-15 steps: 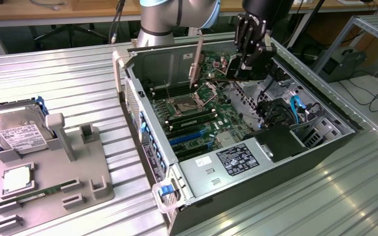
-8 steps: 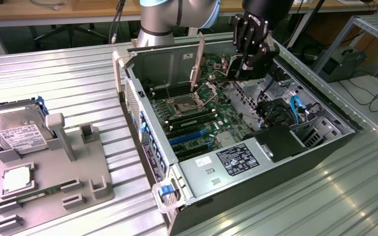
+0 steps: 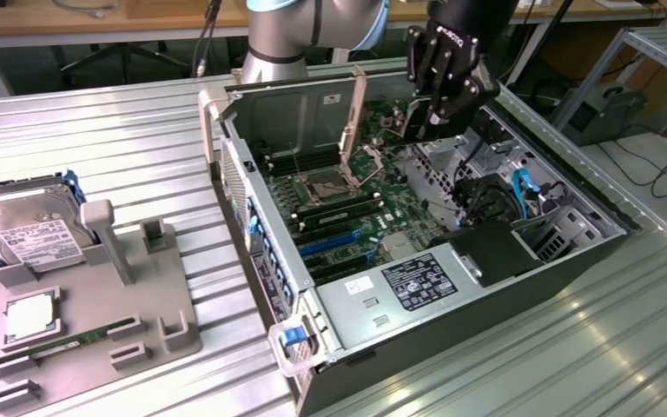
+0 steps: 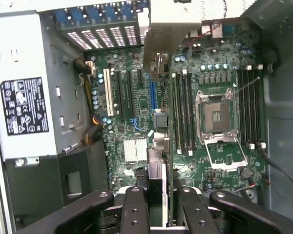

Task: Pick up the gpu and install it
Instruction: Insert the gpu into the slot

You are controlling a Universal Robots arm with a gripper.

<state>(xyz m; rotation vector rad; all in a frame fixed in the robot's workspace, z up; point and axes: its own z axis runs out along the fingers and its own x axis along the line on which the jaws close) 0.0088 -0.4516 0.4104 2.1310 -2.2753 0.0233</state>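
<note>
My gripper (image 3: pixel 433 122) hangs inside the open computer case (image 3: pixel 346 304), above the motherboard (image 3: pixel 357 200). It is shut on the gpu (image 4: pixel 170 39), which I see edge-on in the wrist view. The silver end bracket is at the far end and the thin green card edge runs back between my fingers (image 4: pixel 135 209). The card hangs over the board between the expansion slots (image 4: pixel 107 92) and the memory slots, near the blue slot (image 4: pixel 153 95). I cannot tell whether it touches a slot. In the exterior view the gripper body hides most of the card.
The bare CPU socket (image 4: pixel 217 114) and a small heatsink (image 4: pixel 136 148) lie on the board. The labelled power supply (image 3: pixel 417 280) and drive cables fill the case's near end. On the exterior view's left, a grey holder (image 3: pixel 136 321) carries a hard drive (image 3: pixel 27 230) and a memory stick (image 3: pixel 62 343).
</note>
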